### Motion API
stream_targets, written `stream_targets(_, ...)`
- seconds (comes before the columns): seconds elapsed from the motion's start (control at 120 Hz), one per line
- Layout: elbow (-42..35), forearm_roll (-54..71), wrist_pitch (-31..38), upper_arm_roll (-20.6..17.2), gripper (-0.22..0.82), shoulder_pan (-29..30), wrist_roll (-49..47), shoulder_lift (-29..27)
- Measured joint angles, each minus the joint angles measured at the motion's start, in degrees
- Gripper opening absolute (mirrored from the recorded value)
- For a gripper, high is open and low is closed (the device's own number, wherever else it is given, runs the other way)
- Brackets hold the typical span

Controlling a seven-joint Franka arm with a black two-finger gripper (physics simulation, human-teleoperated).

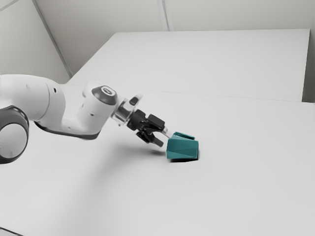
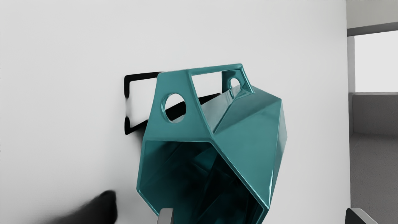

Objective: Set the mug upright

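White tabletop bears teal faceted mug on its side, righting outstanding; black two-finger gripper, fingers apart, at its mouth.

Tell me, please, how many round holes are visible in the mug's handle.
2: one hole in the handle's near plate, beside the mug's open mouth, the other in its far plate; more may be hidden.

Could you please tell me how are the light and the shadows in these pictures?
Exterior view: a soft grey shadow spreads on the table below the arm; a darker one lies under the mug. Wrist view: the handle casts a black outline, glints run along the mug's edges, its inside is dim.
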Motion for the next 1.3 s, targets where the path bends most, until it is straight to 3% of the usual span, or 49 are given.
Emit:
stream_targets(0.7, 0.3, -8.6, 6.3, -1.4, 0.60, -2.6, 5.2, 2.8)
stream_targets(1.3, -1.2, -10.6, 5.4, -1.4, 0.17, -2.4, 7.6, 2.8)
